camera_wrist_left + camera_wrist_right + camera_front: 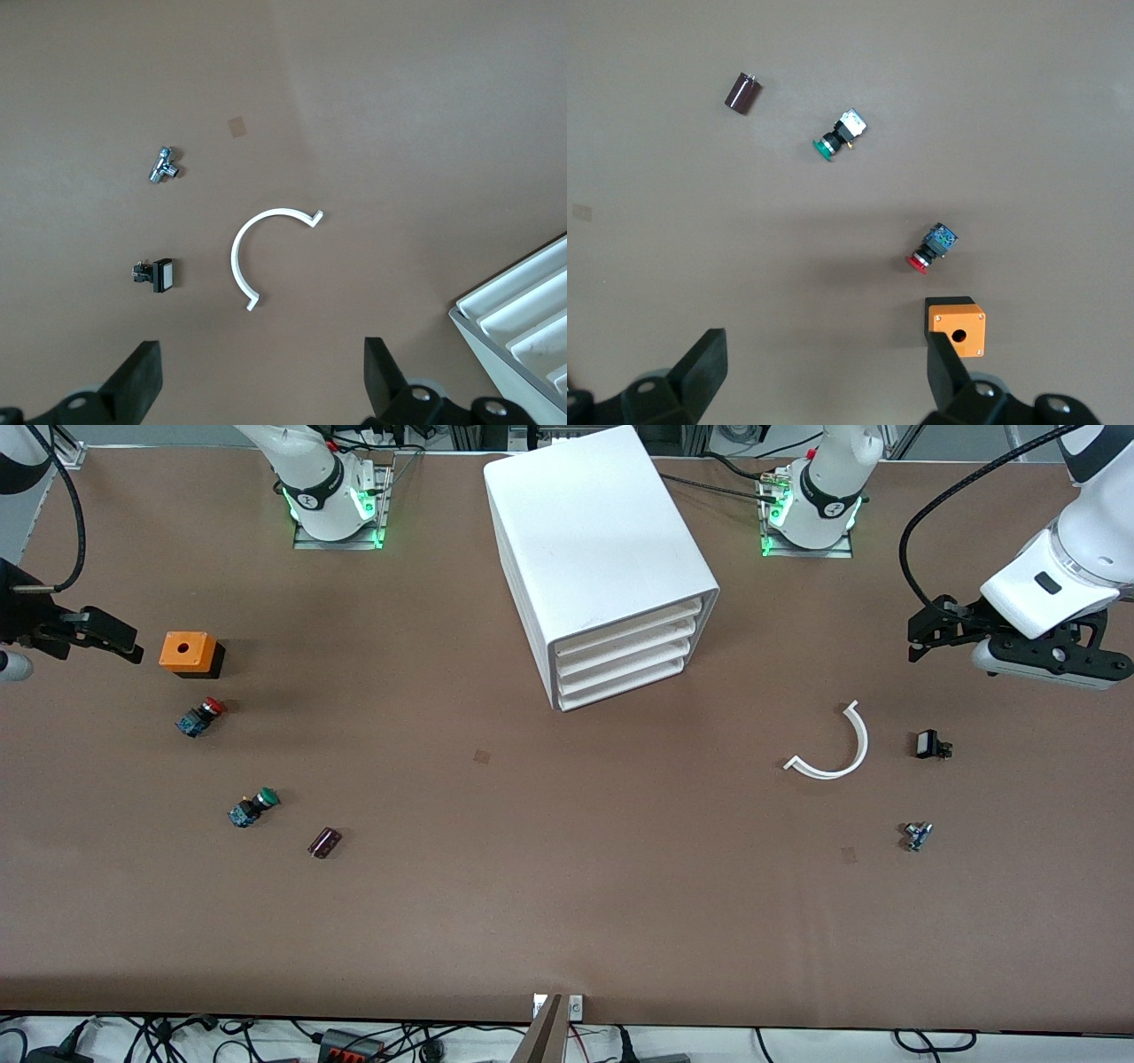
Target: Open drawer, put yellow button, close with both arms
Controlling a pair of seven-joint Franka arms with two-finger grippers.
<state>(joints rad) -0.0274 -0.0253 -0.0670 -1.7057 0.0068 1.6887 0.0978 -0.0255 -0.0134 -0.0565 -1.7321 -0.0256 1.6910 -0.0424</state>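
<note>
1. The brown table (567, 921) is flat and plain. Think of it as a clock seen from the front camera, with the robot bases at 12. Wires lie past its edge at 6.
2. The white cabinet (594, 540) stands near 12. Its front faces about 5, likely so the arms can reach it.
3. Both arms wait up high. The left gripper (261, 381) hangs over the 3 end and the right gripper (824, 376) over the 9 end. Both have their jaws spread wide and hold nothing.
4. The top drawer (633, 627) is shut, so opening it looks like the first job.
5. An orange box (188, 651) with a hole sits near 9.
6. A white curved piece (837, 753) lies near 3.
7. A red button (202, 716) and a green button (254, 806) lie toward 8.
8. The yellow button is the orange box near 9.
9. A dark little can (324, 842) lies near 7. A black part (930, 744) and a tiny metal part (918, 835) lie near 4.
</note>
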